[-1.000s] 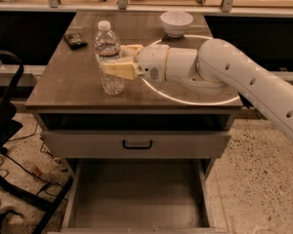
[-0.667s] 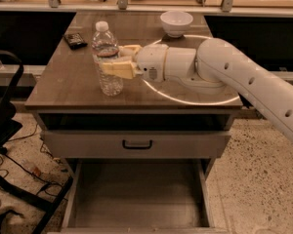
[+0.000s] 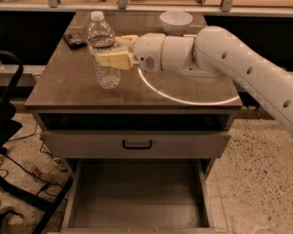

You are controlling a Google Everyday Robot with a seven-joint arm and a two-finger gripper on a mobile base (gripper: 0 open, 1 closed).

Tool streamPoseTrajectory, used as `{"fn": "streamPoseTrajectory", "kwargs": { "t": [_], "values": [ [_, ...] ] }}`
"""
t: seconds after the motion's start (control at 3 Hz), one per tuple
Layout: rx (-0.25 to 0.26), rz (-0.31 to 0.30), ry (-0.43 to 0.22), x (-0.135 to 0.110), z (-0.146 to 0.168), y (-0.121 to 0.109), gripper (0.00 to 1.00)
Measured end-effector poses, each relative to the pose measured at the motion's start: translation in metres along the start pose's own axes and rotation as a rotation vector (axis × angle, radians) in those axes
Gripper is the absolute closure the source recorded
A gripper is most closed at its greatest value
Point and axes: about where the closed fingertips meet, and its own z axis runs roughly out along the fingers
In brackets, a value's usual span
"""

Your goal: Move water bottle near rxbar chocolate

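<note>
The water bottle (image 3: pixel 102 43), clear with a white cap and a red-banded label, is held upright just above the left half of the wooden table (image 3: pixel 68 89). My gripper (image 3: pixel 116 50) reaches in from the right and is shut on the bottle at mid-height, one yellowish finger (image 3: pixel 115 61) in front of it and one behind. The rxbar chocolate (image 3: pixel 74 39), a small flat dark bar, lies on the table just left of the bottle and a little farther back. A short gap separates them.
A white bowl (image 3: pixel 176 21) sits at the back of the table, right of the gripper. A bright ring of light (image 3: pixel 185 100) lies on the tabletop under my arm. Below the table, a lower drawer (image 3: pixel 136 199) is pulled open. A black chair frame (image 3: pixel 10 130) stands at the left.
The gripper has lifted the bottle a little and slightly to the left, closer to the dark bar. The bowl and bar have not moved.
</note>
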Motion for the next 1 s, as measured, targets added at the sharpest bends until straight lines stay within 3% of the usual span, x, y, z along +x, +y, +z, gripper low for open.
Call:
{"fn": "streamPoseTrajectory", "kwargs": {
  "t": [0.33,0.67,1.0],
  "values": [
    [0.083,-0.005,0.017,-0.032,0.009,-0.027,1.00],
    [0.236,0.006,0.033,-0.059,0.027,-0.070,1.00],
    [0.366,0.020,0.037,-0.071,0.040,-0.106,1.00]
  ]
}}
